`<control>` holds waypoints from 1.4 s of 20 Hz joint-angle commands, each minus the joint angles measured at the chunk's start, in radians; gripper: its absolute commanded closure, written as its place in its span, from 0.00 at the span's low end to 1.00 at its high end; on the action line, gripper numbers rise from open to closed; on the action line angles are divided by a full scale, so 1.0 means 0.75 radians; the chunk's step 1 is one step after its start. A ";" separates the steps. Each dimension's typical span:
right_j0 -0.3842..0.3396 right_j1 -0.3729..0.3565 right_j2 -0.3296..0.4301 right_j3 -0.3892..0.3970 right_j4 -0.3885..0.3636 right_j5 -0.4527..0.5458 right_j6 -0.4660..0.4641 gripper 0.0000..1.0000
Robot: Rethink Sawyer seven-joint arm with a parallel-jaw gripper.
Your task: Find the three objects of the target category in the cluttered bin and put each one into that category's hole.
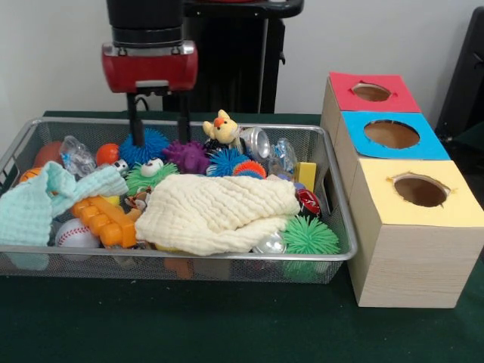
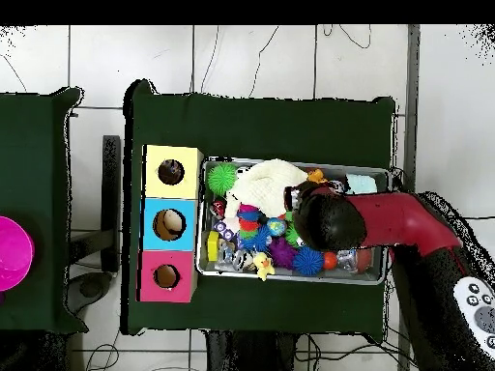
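Observation:
The wire mesh bin (image 1: 189,255) is full of toys; it also shows in the overhead view (image 2: 290,279). My gripper (image 1: 160,134) hangs open and empty over the bin's middle. Its fingers (image 1: 137,121) hover above the toys, in front of a blue spiky ball (image 1: 145,148) and a purple spiky toy (image 1: 186,156). In the overhead view the arm's black head (image 2: 329,220) hides the gripper. No busy-print piece shows plainly; only a small patterned scrap (image 1: 137,201) peeks out at the cream cloth's left edge. The yellow-topped hole (image 1: 420,190) (image 2: 171,173) is in the nearest wooden box, right of the bin.
A cream waffle cloth (image 1: 219,212) (image 2: 266,184) covers the bin's near middle. A mint cloth (image 1: 45,200) lies at its left. Around them are a duck toy (image 1: 223,127), green spiky ball (image 1: 310,236), baseball (image 1: 74,233) and orange block (image 1: 106,219). Blue-topped (image 1: 392,134) and red-topped (image 1: 371,92) holes lie behind the yellow one.

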 commanded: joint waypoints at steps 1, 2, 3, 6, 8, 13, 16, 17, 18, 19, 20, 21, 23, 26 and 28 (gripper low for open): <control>0.037 0.068 0.042 0.131 0.101 -0.273 0.233 0.00; 0.036 0.085 0.037 0.138 0.087 -0.341 0.232 0.00; 0.033 0.101 0.034 0.139 0.072 -0.398 0.217 0.00; 0.004 0.155 0.043 0.150 0.004 -0.565 0.149 0.00; -0.021 0.194 0.051 0.155 -0.039 -0.658 0.116 0.00; -0.011 0.249 -0.003 0.143 -0.076 -0.751 0.103 0.00; 0.012 0.301 -0.061 0.111 -0.091 -0.792 0.109 0.00; 0.015 0.313 -0.072 0.105 -0.093 -0.796 0.111 0.00; 0.016 0.341 -0.084 0.089 -0.098 -0.805 0.111 0.00; 0.022 0.361 -0.102 0.079 -0.098 -0.812 0.117 0.00; 0.033 0.403 -0.132 0.059 -0.094 -0.829 0.133 0.00; 0.067 0.434 -0.188 0.032 -0.079 -0.814 0.149 0.00; 0.139 0.464 -0.277 -0.022 -0.090 -0.815 0.147 0.00; 0.216 0.515 -0.383 -0.070 -0.054 -0.789 0.173 0.00; 0.250 0.526 -0.428 -0.084 -0.056 -0.794 0.167 0.00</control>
